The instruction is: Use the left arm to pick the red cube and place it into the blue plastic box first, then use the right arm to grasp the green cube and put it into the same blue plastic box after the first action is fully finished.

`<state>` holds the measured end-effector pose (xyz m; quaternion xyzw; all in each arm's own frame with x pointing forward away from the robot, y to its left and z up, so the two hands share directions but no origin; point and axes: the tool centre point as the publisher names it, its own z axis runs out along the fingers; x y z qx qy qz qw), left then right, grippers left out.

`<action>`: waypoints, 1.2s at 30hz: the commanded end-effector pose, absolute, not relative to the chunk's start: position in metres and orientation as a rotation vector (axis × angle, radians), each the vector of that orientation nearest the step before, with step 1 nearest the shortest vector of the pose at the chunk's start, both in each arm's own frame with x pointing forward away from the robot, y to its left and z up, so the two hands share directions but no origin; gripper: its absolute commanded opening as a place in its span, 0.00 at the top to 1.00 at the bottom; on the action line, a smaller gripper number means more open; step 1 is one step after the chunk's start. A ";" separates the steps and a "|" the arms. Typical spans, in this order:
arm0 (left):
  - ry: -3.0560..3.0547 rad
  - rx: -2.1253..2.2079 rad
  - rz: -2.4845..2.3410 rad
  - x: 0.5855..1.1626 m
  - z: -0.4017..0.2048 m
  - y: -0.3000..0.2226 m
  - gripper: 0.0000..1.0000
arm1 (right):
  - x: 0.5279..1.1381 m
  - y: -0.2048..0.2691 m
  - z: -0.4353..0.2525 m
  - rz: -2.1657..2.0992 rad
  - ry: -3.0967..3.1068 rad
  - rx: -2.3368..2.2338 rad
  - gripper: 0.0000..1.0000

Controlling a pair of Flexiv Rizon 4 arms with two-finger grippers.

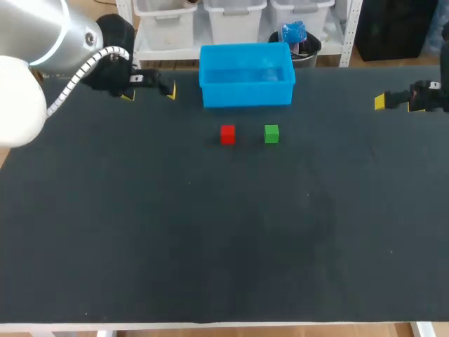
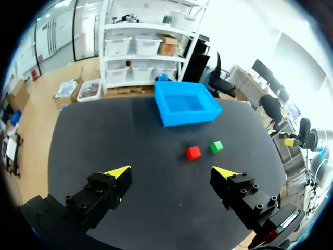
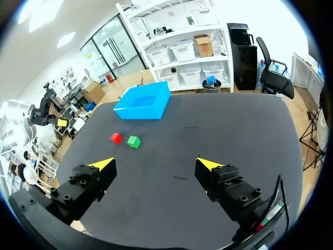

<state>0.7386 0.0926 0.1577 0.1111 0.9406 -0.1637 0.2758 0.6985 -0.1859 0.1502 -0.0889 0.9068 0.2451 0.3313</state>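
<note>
My left gripper (image 1: 149, 91) hung over the far left part of the black table (image 1: 210, 232), beside the blue plastic box (image 1: 247, 93) and well apart from it. Its two yellow-tipped fingers stood wide apart with nothing between them. In the left wrist view the same gripper (image 2: 171, 172) showed its fingers spread over bare tabletop, with the red cube (image 2: 193, 152) ahead of them and nearer the right finger.

The red cube (image 1: 227, 134) sat on the table just in front of the box, touching neither the box nor anything else. The green cube (image 1: 271, 133) sat close on its right, in line with it, with a small gap between the two. The box stood at the far edge of the table near the middle, open side up, and I saw nothing inside it from the head view.

My right gripper (image 1: 382, 102) hung over the far right part of the table, well apart from the box and from both cubes. In the right wrist view it (image 3: 155, 164) was spread wide and held nothing; the green cube (image 3: 133, 141) and the red cube (image 3: 116, 137) lay ahead of its left finger, with the box (image 3: 140, 112) beyond them.
</note>
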 end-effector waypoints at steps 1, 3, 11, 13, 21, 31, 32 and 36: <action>2.527 0.299 -0.443 0.738 0.157 0.094 0.00 | 0.699 -0.185 0.150 0.637 2.372 -0.232 0.00; 2.527 0.299 -0.443 0.738 0.157 0.094 0.00 | 0.699 -0.185 0.150 0.637 2.372 -0.232 0.00; 2.701 0.242 -0.166 0.747 0.160 0.068 0.00 | 0.699 -0.185 0.150 0.637 2.372 -0.232 0.00; 2.745 0.200 -0.112 0.751 0.159 0.058 0.00 | 0.699 -0.185 0.150 0.637 2.372 -0.232 0.00; 2.833 0.186 -0.104 0.760 0.145 0.017 0.00 | 0.699 -0.185 0.150 0.637 2.372 -0.232 0.00; 2.860 0.168 -0.122 0.770 0.133 -0.009 0.00 | 0.699 -0.185 0.150 0.637 2.372 -0.232 0.00; 2.862 0.171 -0.123 0.771 0.133 -0.010 0.00 | 0.699 -0.185 0.150 0.637 2.372 -0.232 0.00; 2.866 0.172 -0.124 0.773 0.131 -0.012 0.00 | 0.699 -0.185 0.150 0.637 2.372 -0.232 0.00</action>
